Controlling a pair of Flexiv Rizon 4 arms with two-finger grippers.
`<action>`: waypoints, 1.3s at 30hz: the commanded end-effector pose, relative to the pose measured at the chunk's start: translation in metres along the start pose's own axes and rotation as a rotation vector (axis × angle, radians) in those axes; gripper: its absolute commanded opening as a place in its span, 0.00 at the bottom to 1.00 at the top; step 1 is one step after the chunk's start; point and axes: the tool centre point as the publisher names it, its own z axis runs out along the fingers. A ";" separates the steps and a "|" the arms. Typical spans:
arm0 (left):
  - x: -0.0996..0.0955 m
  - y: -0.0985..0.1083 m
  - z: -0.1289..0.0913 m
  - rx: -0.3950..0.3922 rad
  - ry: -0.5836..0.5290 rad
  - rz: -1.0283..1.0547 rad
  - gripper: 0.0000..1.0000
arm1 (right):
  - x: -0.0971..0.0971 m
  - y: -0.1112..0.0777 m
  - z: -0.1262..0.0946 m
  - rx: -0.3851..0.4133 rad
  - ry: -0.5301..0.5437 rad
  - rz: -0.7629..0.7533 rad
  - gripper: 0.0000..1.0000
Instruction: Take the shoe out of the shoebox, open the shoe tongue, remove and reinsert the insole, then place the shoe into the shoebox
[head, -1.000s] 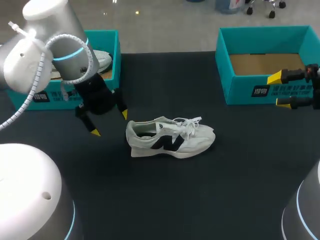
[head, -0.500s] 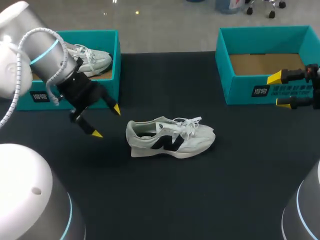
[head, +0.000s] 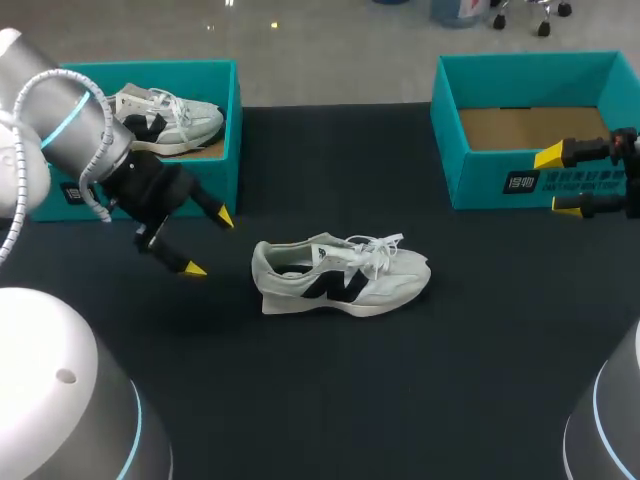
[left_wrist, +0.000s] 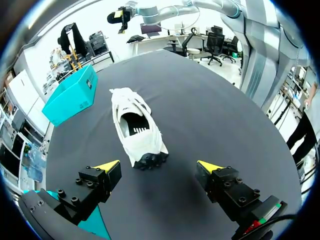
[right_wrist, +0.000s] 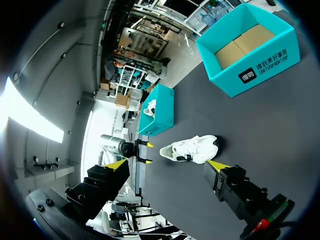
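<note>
The left wrist view looks along the shoe (left_wrist: 134, 127) from its heel end: the collar gapes, the dark inside shows, and the laces bunch at the far toe. The head view misses this, since it takes the shoe (head: 340, 276) from the side, upright on its sole with the black side mark facing the camera, heel to the robot's left and toe to its right. The head view in turn shows a second shoe (head: 170, 115) lying in the left shoebox (head: 225, 150), which the left wrist view does not take in. The left fingers (left_wrist: 102, 172) are spread wide and hold nothing, with the shoe's heel just ahead of them and apart from both tips. From above, the left fingers (head: 190, 267) hang over the tabletop (head: 400, 400) in front of the left shoebox, near the heel. The right fingers (right_wrist: 112, 172) also stand wide apart and empty, and far ahead of them lie the shoe (right_wrist: 192, 148) and the left fingers (right_wrist: 149, 145). In the head view the right fingers (head: 550, 156) sit before the near wall of the right shoebox (head: 500, 185), well apart from the shoe. The tabletop is black and matte, with the shoe near its middle. The right shoebox (right_wrist: 260, 70) is teal, open, and shows only its brown cardboard floor.
</note>
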 end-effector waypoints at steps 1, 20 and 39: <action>0.008 0.001 0.014 0.013 -0.138 -0.107 1.00 | 0.000 -0.001 0.000 0.000 -0.004 0.002 1.00; 0.013 0.005 0.029 -0.051 -0.202 -0.211 1.00 | 0.000 -0.001 0.000 0.000 -0.004 0.002 1.00; -0.011 0.026 0.069 0.257 -0.180 -0.330 1.00 | 0.000 -0.001 0.000 0.000 -0.004 0.002 1.00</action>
